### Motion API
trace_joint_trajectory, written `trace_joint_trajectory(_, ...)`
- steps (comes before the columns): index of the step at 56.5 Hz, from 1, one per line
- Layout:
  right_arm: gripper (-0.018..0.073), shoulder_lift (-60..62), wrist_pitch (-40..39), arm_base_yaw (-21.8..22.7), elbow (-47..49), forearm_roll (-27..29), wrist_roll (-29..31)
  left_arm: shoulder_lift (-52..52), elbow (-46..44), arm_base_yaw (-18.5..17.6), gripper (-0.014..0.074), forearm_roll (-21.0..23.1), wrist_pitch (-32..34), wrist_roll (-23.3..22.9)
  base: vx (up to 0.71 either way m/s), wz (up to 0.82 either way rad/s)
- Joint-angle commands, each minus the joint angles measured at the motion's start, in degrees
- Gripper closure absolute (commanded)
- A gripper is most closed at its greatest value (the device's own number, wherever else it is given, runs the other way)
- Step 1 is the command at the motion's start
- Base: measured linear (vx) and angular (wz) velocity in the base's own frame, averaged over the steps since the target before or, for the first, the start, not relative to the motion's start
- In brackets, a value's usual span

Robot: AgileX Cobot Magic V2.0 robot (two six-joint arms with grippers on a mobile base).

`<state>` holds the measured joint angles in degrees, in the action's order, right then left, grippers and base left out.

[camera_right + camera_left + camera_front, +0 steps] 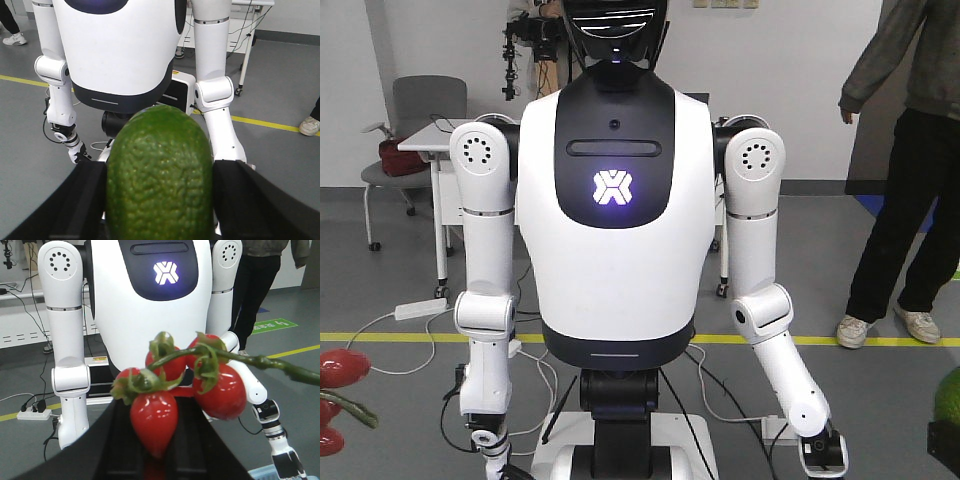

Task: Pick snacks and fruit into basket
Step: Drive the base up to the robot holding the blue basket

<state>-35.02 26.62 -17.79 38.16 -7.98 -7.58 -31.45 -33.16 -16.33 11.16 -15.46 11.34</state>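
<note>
Gripping red fruit (pixel 160 412) in left gripper (pixel 155 460), right gripper (pixel 160 210) clamping green fruit (pixel 160 175)

Green bumpy fruit (pixel 159 175) bottom cut off by frame edge; red fruit (pixel 155 420) hides left hand tips.

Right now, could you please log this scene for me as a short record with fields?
left gripper: shut on red fruit, a glossy cluster on a green stem
right gripper: shut on green fruit, bumpy skin
basket: only a pale blue corner at the left wrist view's bottom edge
facing: white humanoid robot, both its arms down
bystander: standing behind it
</note>
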Motion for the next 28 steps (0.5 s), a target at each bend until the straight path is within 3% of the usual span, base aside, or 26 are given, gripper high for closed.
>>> trace_joint_trajectory(1,0.0568,-0.2,-5.0,0.3,1.7,-0.8,0.4,-0.3,-1.8,-0.2,0.0594,0.5,4.9,-0.4,0.00,0.00)
trace_joint_trajectory(28,0.0568,-0.2,-5.0,0.3,1.7,-0.8,0.4,-0.3,-1.8,-0.2,0.0594,0.5,4.9,-0.4,0.00,0.00)
